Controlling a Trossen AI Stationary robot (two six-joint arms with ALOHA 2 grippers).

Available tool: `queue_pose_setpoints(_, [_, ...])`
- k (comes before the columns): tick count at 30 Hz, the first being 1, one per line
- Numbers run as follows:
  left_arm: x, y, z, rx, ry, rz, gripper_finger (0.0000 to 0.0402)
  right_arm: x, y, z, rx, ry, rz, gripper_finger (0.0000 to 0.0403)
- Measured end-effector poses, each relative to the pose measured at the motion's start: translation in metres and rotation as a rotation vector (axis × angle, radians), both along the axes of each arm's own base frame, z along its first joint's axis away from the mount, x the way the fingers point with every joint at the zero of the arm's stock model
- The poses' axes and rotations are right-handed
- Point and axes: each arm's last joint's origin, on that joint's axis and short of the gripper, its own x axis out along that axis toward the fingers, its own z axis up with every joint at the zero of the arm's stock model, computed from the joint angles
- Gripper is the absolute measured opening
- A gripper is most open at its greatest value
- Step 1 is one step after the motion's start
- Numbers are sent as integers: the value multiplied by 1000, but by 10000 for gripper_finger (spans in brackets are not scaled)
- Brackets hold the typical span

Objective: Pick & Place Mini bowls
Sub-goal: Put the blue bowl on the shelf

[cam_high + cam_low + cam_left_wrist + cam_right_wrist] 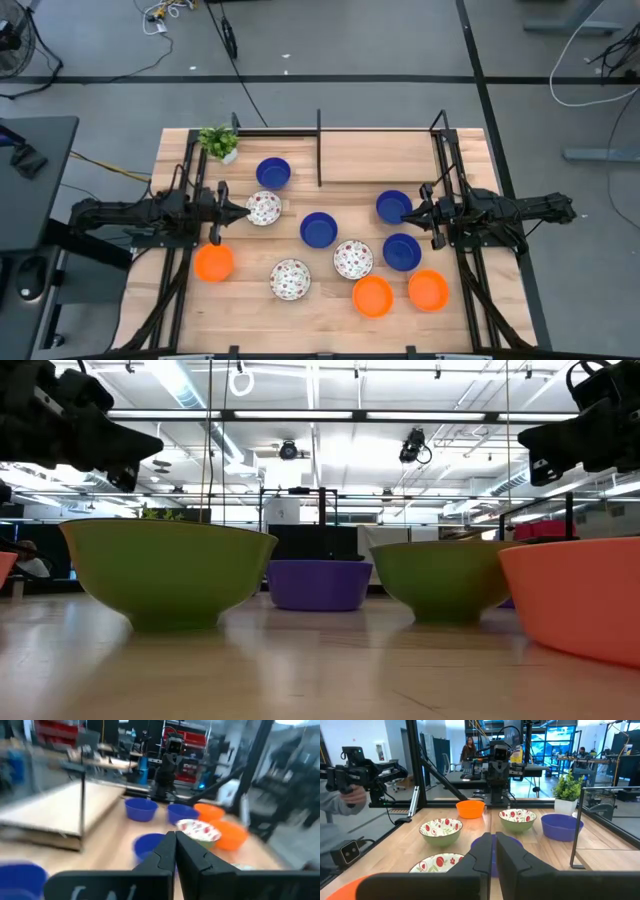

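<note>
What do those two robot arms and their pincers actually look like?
Both arms are black and jointed, built of slim segments. The left gripper and right gripper each end in two dark, wedge-shaped fingers with angular, faceted surfaces.

The table is pale planked wood with visible grain and a smooth, slightly satin finish. Near the potted plant, a solid blue bowl looks like smooth plastic with a soft sheen. Beside it, the white floral bowl has a glossy printed inside. The orange bowl looks matt, smooth plastic.
</note>
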Motion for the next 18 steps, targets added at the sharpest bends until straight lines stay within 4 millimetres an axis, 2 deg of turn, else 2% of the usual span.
queue_pose_setpoints(5, [0, 1, 5, -255, -67, 13, 16, 0, 0, 0, 0, 0, 0, 27])
queue_pose_setpoints(7, [0, -1, 8, -327, -89, -40, 16, 0, 0, 0, 0, 1, 0, 27])
queue_pose_setpoints(10, [1, -8, 19, -317, -184, -170, 9, 0, 0, 0, 0, 0, 0, 27])
queue_pose_setpoints(13, [3, -16, 31, -231, -286, -243, 5, 0, 0, 0, 0, 0, 0, 27])
queue_pose_setpoints(18, [22, -30, 35, -84, -145, -171, 8, 0, 0, 0, 0, -1, 0, 27])
